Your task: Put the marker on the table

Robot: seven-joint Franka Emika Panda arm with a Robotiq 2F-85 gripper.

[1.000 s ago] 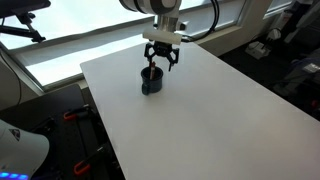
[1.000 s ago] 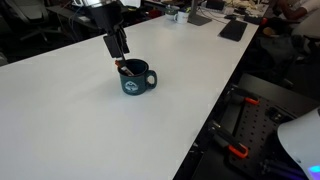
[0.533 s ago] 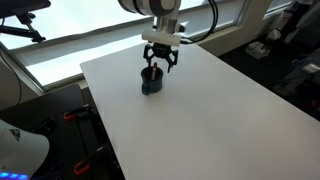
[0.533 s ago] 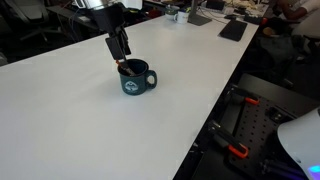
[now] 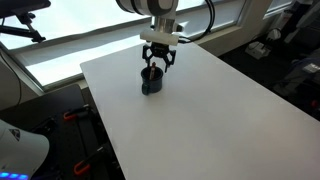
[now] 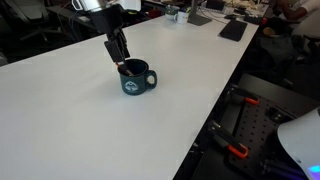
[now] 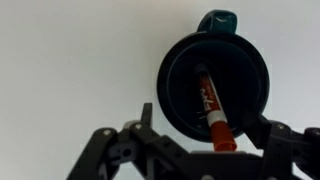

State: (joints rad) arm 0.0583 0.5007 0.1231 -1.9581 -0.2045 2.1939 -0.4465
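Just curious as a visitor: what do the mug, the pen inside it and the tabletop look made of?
Mug: likely glazed ceramic, dark with a slight sheen. Pen: probably plastic, smooth red barrel with print. Tabletop: smooth matte white, perhaps laminate; uncertain.

my arm point(image 5: 150, 8) is white with a black cable point(image 5: 205, 25) looping off it, gripper point(image 5: 158, 66) is all black linkage fingers

No legible text, brand, number or sign found in any view. Pale print noted on marker point(image 7: 213, 118) barrel in wrist view; print too blurred to be read.
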